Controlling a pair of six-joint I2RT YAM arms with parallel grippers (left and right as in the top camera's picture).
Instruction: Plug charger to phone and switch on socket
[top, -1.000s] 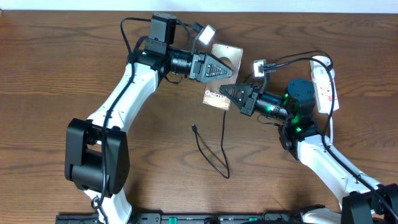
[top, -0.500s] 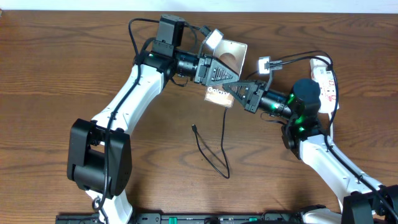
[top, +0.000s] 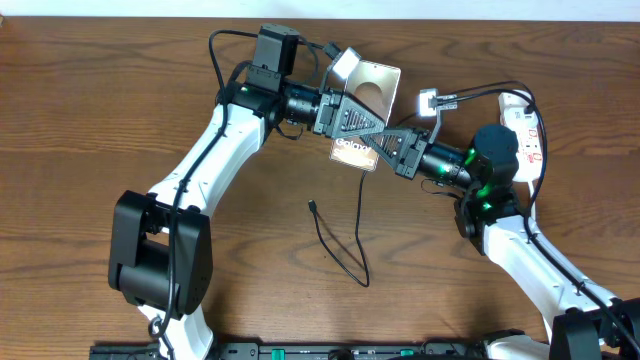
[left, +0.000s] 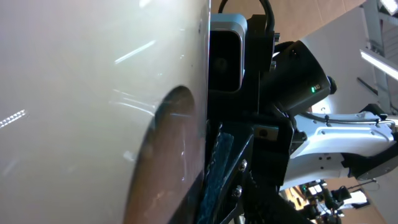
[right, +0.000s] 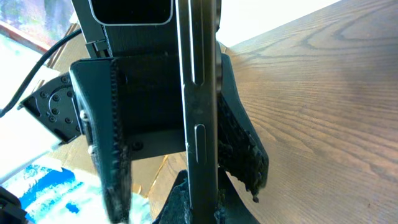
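Observation:
The phone (top: 372, 85), a grey-brown slab with white "Galaxy" text, is held tilted above the table between both arms. My right gripper (top: 387, 150) is shut on its lower end; in the right wrist view the phone (right: 198, 124) is edge-on, clamped in the jaws (right: 199, 202). My left gripper (top: 372, 122) is open around the phone: one finger touches it, the other stands apart. The phone's face (left: 93, 93) fills the left half of the left wrist view. The charger cable (top: 345, 255) lies on the table, its connector (top: 312, 206) free. The socket (top: 522, 130) lies at the right, partly behind my right arm.
The wooden table (top: 90, 120) spreads to the left and the front. The socket's white cord (top: 530, 205) runs down along the right arm. Black camera cables (top: 470, 95) arch over the right wrist.
Both grippers and the phone have moved a little to the right, and the phone is tilted up more. The cable on the table has not moved.

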